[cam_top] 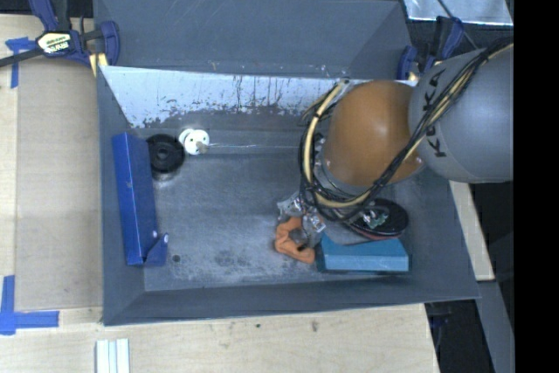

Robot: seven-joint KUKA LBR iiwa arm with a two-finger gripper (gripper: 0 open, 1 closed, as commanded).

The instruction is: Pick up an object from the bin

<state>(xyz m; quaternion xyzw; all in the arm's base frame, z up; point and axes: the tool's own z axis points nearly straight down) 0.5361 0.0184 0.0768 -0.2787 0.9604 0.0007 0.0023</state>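
In the bin [236, 214], a long bar [133, 196] lies along the left wall, running from back to front. Just right of its back end sits a round disc [163, 155]. A small knob-like piece [193, 141] lies just beside the disc, on its right and slightly further back. Both are near the back wall. Well apart from these, at the front right, a flat block [362, 258] lies along the front wall. A crumpled lump [290, 238] lies at its left end, perhaps touching it. Behind the block lies an oval piece [390, 218], partly under the arm. The tool [301, 218] hangs just above the lump.
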